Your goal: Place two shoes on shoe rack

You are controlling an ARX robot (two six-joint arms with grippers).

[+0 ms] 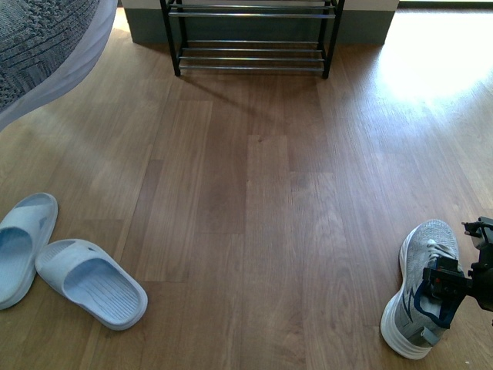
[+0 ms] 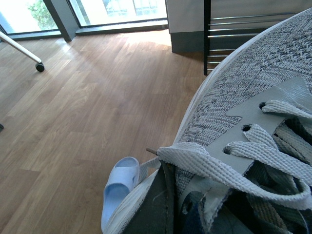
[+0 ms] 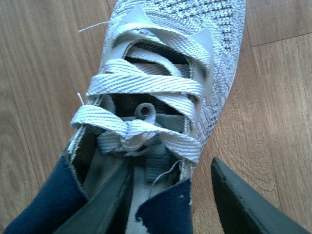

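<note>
The sneaker (image 1: 427,289) at five o'clock looks soft and light, with right fingers (image 3: 243,209) open astride its collar (image 3: 48,200), a good hold, while left fingers (image 2: 155,209) grip the other sneaker (image 1: 38,46).

A wood-plank floor (image 1: 254,193) runs to a grey wall base (image 1: 146,27), with a bright sun patch (image 1: 431,62) far right, while near the windows (image 2: 117,9) a white leg (image 2: 17,46) ends in a black caster (image 2: 40,67).

No readable text, brand, number or sign in any view. Navy mark on sneaker (image 1: 422,266) side: too small to read.
</note>
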